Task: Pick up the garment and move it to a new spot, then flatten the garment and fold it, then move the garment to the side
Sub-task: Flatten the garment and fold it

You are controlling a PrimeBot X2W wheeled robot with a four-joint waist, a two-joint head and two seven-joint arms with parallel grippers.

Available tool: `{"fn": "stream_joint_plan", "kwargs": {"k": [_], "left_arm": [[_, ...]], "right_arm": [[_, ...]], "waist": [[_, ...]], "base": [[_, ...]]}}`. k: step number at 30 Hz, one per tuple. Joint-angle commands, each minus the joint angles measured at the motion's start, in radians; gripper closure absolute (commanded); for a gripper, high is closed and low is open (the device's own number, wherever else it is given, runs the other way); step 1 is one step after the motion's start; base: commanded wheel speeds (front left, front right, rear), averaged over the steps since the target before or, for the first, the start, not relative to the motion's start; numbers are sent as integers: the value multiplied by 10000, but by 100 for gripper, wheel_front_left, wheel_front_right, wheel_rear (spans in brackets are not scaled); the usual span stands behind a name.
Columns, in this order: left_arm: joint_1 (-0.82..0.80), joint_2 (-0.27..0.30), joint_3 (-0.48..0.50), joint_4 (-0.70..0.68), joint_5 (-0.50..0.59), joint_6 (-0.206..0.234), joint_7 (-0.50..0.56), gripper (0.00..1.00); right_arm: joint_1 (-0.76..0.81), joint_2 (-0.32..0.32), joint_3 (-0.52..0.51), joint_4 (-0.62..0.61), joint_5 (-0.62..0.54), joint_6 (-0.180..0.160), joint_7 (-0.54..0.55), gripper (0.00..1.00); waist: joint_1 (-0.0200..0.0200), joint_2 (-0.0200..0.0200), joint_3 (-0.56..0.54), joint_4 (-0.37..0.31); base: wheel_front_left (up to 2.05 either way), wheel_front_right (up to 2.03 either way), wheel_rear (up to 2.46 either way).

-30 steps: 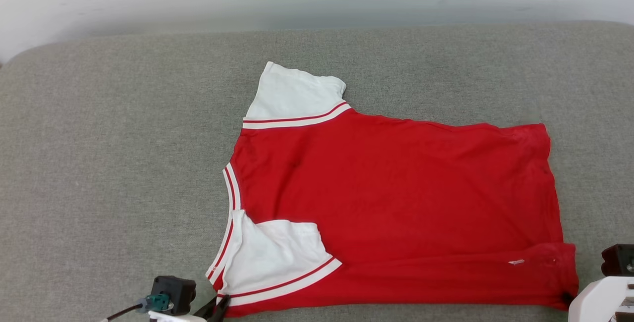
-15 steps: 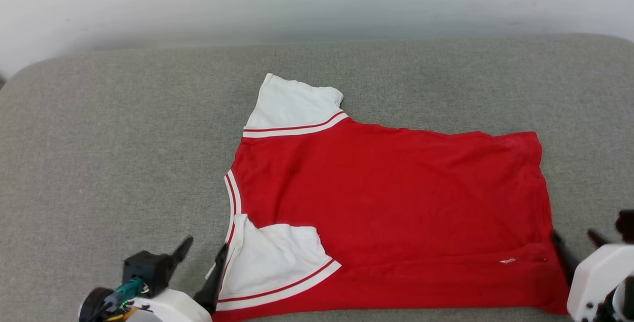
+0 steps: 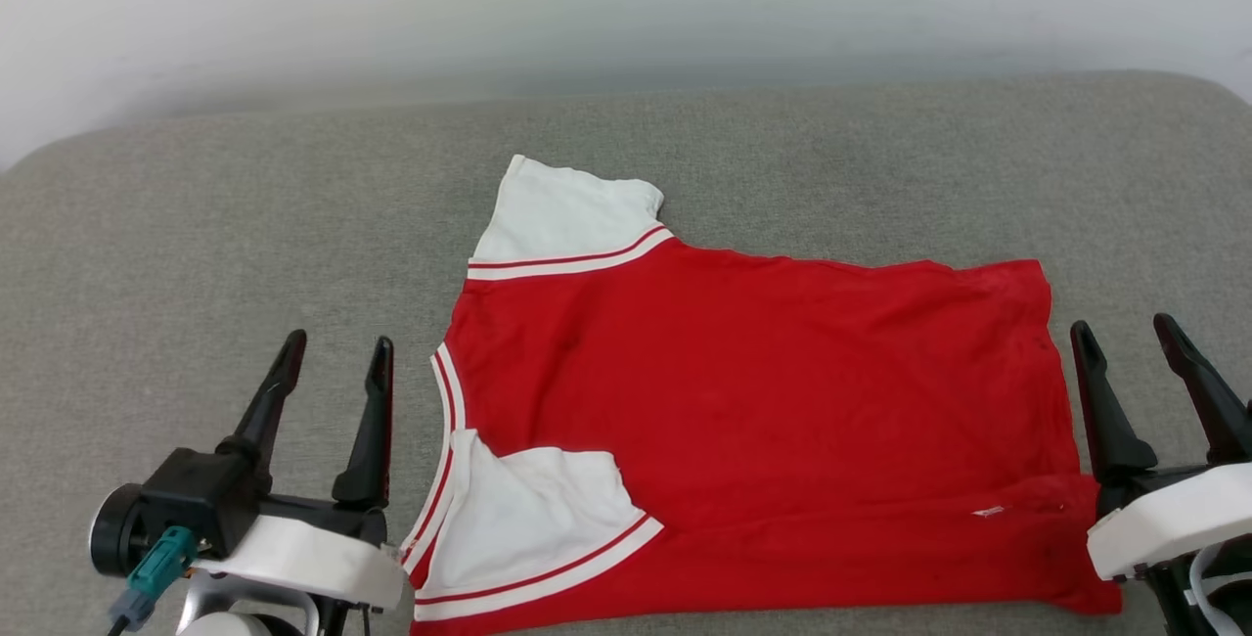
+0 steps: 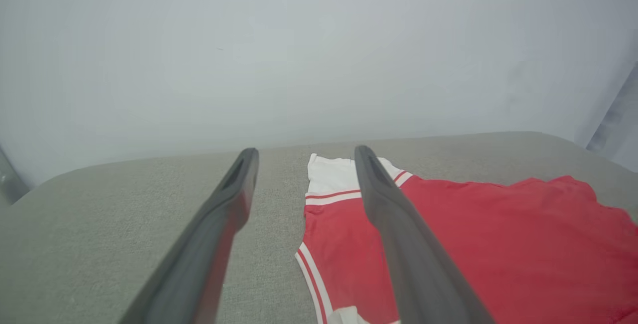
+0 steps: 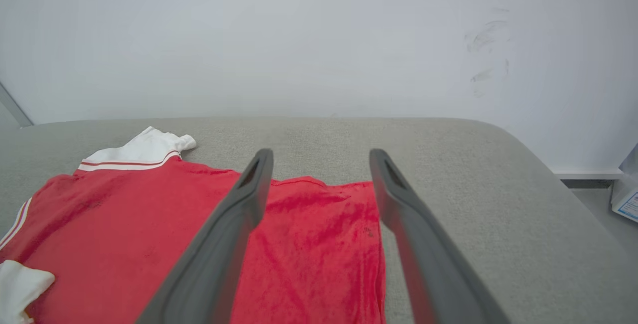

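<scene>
While lying flat on the grey cushion (image 3: pixel 196 225), spans centre to lower right of the head frame as the garment (image 3: pixel 763 401), red, one white sleeve at top, the other folded in at lower centre; flanked lower left by the left gripper (image 3: pixel 339 340), jaws wide apart, empty; lower right by the right gripper (image 3: pixel 1122 325), likewise spread, empty.

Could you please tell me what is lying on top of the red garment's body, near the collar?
One white sleeve is folded inward onto the garment. The red fabric beneath that sleeve is covered, so it cannot be seen.
</scene>
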Motion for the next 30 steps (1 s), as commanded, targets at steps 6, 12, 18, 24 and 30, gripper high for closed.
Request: {"fn": "stream_joint_plan", "kwargs": {"k": [6,12,18,24,30], "left_arm": [[-546,388,470,-68,98,-1115,-49,0],[-2456,1206,631,65,-245,-2055,1070,0],[-5069,2471,233,551,-869,-3272,3690,0],[-7639,3360,-568,1584,-2528,-3537,6987,0],[-9451,4066,-1364,2876,-3097,-3549,9971,0]], "right_arm": [[-318,194,95,-15,-418,-4,-1054,0],[-746,353,240,-123,-701,-4,-1339,0],[-1197,707,443,-285,-930,-4,-1683,0],[-1329,1047,729,-559,-1096,-4,-1978,0],[-1509,1252,1027,-716,-1167,-4,-2114,0]], "waist": [[0,0,586,-388],[0,0,1499,-956],[0,0,2576,-1637],[0,0,3523,-2248],[0,0,4081,-2792]], "base": [[0,0,0],[0,0,0],[0,0,0],[0,0,0],[0,0,0]]}}
